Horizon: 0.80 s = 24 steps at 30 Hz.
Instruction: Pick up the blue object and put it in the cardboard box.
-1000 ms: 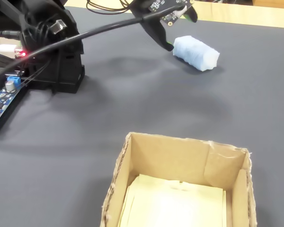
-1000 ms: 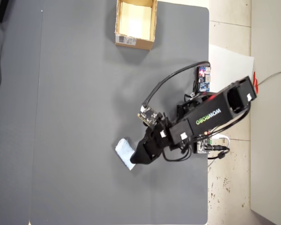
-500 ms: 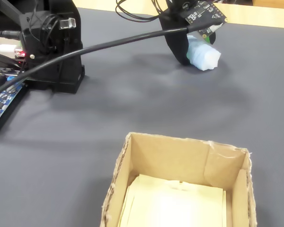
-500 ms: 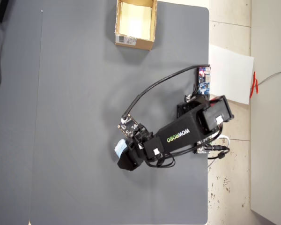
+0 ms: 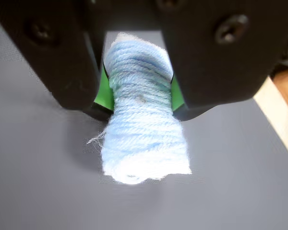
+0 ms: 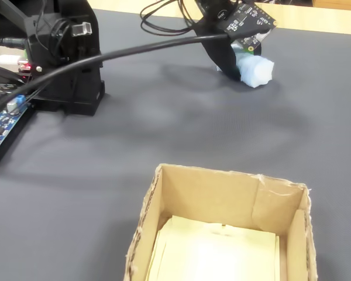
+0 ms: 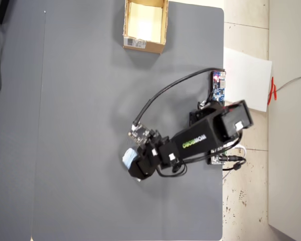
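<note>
The blue object (image 5: 143, 120) is a pale blue bundle of yarn, pinched at its middle between the green pads (image 5: 104, 93) of my gripper (image 5: 140, 103), which is shut on it. In the fixed view the blue object (image 6: 255, 70) sticks out of my gripper (image 6: 241, 65) at the far side of the mat. Seen from overhead, the blue object (image 7: 129, 157) shows at the tip of my gripper (image 7: 134, 161), low in the middle of the mat. The cardboard box (image 7: 144, 26) stands at the top edge, far from the gripper, with pale paper inside. It fills the fixed view's foreground (image 6: 222, 193).
The arm's black base (image 6: 64, 64) and a blue circuit board (image 6: 3, 126) sit at the left of the fixed view. A thick black cable (image 6: 140, 50) runs from base to wrist. The grey mat (image 7: 80, 125) ends at a wooden edge (image 5: 278, 110).
</note>
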Tool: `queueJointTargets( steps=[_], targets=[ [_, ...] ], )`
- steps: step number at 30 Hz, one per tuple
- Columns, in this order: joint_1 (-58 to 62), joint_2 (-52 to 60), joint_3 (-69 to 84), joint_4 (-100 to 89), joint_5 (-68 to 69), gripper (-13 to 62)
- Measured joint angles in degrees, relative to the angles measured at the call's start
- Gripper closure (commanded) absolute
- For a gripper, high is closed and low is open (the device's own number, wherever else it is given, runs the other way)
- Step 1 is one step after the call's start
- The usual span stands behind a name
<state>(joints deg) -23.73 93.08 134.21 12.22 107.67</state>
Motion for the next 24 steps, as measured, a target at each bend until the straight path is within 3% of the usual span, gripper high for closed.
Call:
queueJointTargets(
  steps=[7, 24],
  targets=[
    [7.03, 14.15, 9.67, -6.42, -2.37, 46.5],
    [32.52, 28.3, 23.2, -21.53, -17.31, 46.5]
  ],
)
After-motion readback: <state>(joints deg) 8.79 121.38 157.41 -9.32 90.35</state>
